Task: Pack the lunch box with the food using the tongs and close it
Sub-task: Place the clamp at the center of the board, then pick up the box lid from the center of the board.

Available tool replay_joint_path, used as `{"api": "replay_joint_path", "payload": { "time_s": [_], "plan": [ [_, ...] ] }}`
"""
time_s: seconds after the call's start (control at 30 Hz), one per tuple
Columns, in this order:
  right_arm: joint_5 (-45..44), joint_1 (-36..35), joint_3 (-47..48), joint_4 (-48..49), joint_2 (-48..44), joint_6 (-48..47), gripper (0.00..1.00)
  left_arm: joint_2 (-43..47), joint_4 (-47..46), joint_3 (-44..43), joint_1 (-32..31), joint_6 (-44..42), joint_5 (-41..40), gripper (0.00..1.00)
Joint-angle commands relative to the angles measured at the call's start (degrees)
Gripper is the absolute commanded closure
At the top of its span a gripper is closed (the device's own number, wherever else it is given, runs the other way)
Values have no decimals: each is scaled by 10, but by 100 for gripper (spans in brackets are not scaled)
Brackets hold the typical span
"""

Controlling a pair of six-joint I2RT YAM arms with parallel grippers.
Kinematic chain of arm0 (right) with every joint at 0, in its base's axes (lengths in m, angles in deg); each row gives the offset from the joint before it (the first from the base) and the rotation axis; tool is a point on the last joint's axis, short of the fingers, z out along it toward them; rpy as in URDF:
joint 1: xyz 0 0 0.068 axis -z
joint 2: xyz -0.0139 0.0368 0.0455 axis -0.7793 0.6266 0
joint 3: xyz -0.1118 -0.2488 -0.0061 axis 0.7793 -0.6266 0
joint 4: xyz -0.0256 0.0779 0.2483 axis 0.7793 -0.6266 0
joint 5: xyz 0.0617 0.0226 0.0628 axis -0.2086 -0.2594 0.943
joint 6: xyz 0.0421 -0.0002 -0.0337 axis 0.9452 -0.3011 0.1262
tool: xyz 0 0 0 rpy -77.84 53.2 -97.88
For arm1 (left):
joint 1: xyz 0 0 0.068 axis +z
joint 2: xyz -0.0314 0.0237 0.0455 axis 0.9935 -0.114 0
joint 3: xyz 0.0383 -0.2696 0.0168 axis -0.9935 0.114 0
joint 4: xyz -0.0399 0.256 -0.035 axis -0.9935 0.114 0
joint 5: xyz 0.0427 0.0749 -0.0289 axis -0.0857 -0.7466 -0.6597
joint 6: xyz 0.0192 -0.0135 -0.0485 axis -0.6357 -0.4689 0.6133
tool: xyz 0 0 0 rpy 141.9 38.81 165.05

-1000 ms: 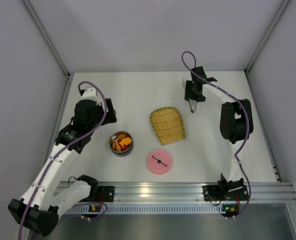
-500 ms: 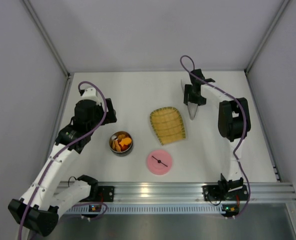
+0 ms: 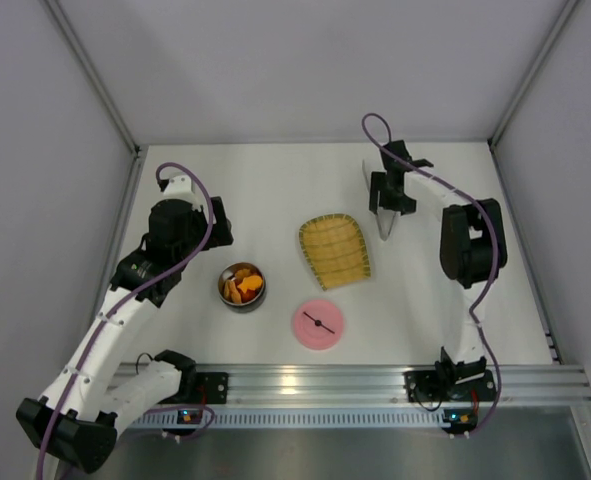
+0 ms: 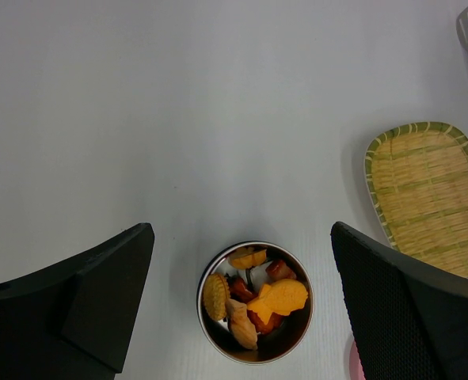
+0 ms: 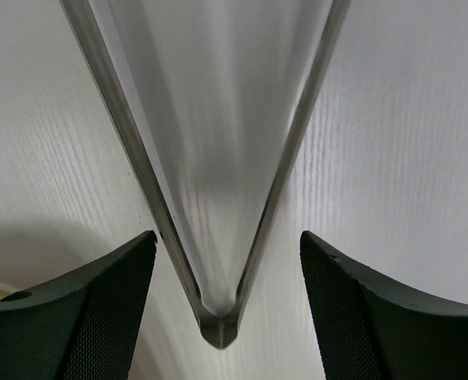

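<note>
- The pink lid lies flat on the tabletop, close to the middle of the near edge, with its black bar handle up; it touches nothing else
- Left of the lid and a little farther in stands the lunch box, uncovered, with the food heaped inside it in orange, red and brown pieces
- The left gripper hangs above the tabletop just beyond the lunch box, toward the left edge; its fingers are spread wide and grip nothing, and its wrist view shows the lunch box low between them
- The tray lies about mid-tabletop, just beyond the lid and right of the lunch box, touching neither
- The tongs lie toward the far right corner, near the tray's far end and well apart from the lunch box, joined end toward the near edge and the two arms fanning toward the far edge
- The right gripper sits over the tongs with its fingers spread, one on each side of the joined end; the right finger stands clear of the tongs, while the left is so close that contact cannot be told
</note>
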Motion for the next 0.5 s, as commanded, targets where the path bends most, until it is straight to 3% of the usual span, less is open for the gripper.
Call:
{"api": "replay_joint_path", "payload": {
  "time_s": [0.0,0.3,0.47],
  "plan": [
    [-24,7,-6,-3,-110,9,28,1,-12,1,4,-1,-2,2],
    [-19,-29,-104,2,-298,10,27,2,-12,1,3,-1,0,2],
    [6,-132,-267,62,-446,37,32,4,-12,1,4,0,-1,1]
  ]
}}
